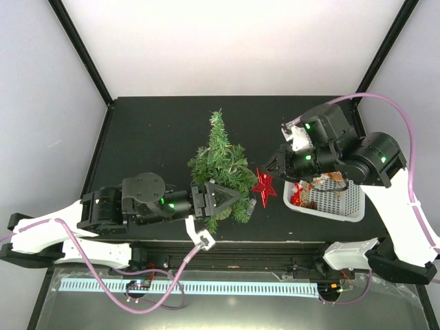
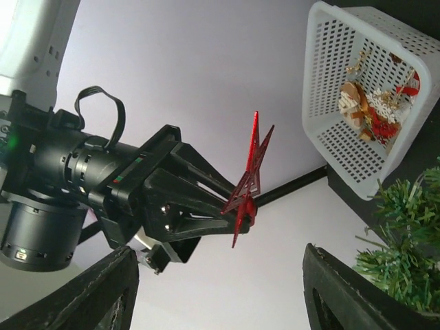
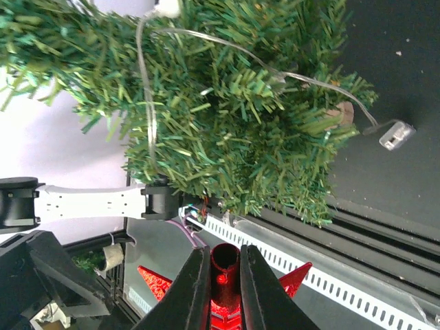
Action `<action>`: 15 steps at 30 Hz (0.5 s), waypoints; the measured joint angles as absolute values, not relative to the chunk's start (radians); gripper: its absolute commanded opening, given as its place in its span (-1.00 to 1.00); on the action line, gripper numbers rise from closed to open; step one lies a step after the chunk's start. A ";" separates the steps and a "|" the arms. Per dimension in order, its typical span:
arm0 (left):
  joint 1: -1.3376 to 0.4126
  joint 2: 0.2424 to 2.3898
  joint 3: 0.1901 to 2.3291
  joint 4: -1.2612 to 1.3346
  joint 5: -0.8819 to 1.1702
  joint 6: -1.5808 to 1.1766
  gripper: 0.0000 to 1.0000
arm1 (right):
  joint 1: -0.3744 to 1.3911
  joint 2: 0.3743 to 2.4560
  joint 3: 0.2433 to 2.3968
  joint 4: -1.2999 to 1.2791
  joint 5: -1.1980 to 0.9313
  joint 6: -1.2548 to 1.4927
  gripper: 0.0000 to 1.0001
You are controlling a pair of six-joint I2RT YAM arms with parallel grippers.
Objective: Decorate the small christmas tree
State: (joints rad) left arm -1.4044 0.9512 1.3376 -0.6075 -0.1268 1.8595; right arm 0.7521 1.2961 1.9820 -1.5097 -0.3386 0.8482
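Observation:
The small christmas tree [image 1: 220, 159] stands mid-table, with a thin light wire looped through its dark-green branches [image 3: 227, 103]. A red star [image 1: 263, 184] hangs just right of the tree's lower branches. My right gripper [image 1: 271, 175] is shut on it, and its fingers clamp the star's red tube [image 3: 225, 275]. My left gripper [image 1: 230, 198] is at the tree's near lower branches, open. Its two fingers [image 2: 89, 295] stand wide apart with nothing between them. In the left wrist view the star [image 2: 249, 175] shows edge-on and the tree [image 2: 405, 240] lies outside the right finger.
A white basket [image 1: 344, 203] with more ornaments [image 2: 375, 110] sits on the table's right side, under my right arm. The light wire's plug [image 3: 397, 134] lies on the black table beside the tree's base. A perforated rail [image 1: 185, 285] runs along the near edge.

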 measured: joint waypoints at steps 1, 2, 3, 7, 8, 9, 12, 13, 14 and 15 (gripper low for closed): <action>-1.412 0.952 1.331 -0.601 -0.131 1.866 0.30 | 0.752 1.288 1.965 -1.510 -0.339 0.850 -0.78; -1.419 0.953 1.326 -0.595 -0.134 1.872 0.27 | 0.752 1.279 1.948 -1.510 -0.339 0.852 -0.79; -1.426 0.956 1.321 -0.587 -0.137 1.879 0.24 | 0.752 1.274 1.938 -1.510 -0.339 0.854 -0.78; -1.441 0.970 1.303 -0.567 -0.144 1.892 0.20 | 0.754 1.258 1.902 -1.503 -0.341 0.856 -0.78; -1.444 0.976 1.300 -0.565 -0.146 1.892 0.19 | 0.756 1.254 1.893 -1.502 -0.341 0.857 -0.79; -1.447 0.983 1.296 -0.562 -0.147 1.893 0.18 | 0.757 1.248 1.878 -1.496 -0.342 0.859 -0.79; -1.455 1.009 1.287 -0.548 -0.149 1.893 0.15 | 0.758 1.231 1.835 -1.482 -0.347 0.867 -0.79; -1.456 1.015 1.284 -0.545 -0.150 1.893 0.15 | 0.758 1.227 1.822 -1.480 -0.350 0.868 -0.79; -1.456 1.022 1.281 -0.542 -0.150 1.894 0.14 | 0.758 1.227 1.817 -1.479 -0.352 0.870 -0.79; -1.456 1.027 1.277 -0.538 -0.152 1.894 0.13 | 0.758 1.227 1.813 -1.476 -0.355 0.870 -0.79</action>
